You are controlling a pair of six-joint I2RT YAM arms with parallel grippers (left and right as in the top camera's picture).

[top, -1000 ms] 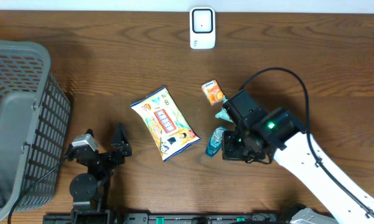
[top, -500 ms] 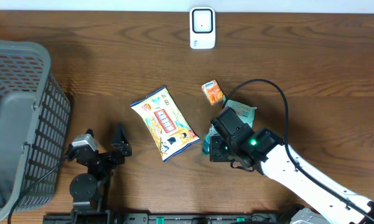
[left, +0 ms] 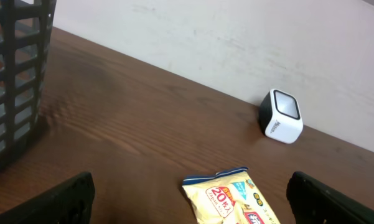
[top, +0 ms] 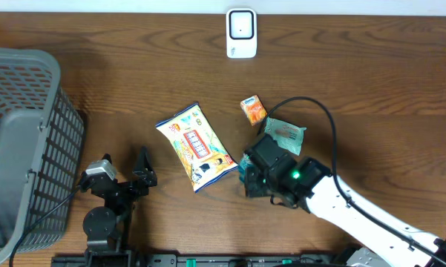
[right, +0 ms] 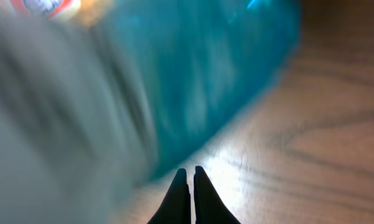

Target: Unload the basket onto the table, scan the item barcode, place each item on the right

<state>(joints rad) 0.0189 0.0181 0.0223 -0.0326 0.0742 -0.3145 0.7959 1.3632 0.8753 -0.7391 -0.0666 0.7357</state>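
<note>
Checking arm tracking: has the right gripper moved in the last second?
Yes. In the overhead view the right gripper has shifted left toward the snack bag, which stays put, uncovering a green packet.

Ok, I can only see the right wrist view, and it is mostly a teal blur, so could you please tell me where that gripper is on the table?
Observer: The right gripper is near the table's middle, just right of the yellow snack bag, with a pale green pouch beside the arm.
Operator: Thank you. Where is the scanner?
Observer: The white scanner stands at the far edge, beyond a small orange box.
Operator: And the other arm?
Observer: The left gripper is open and empty, beside the grey basket.
</note>
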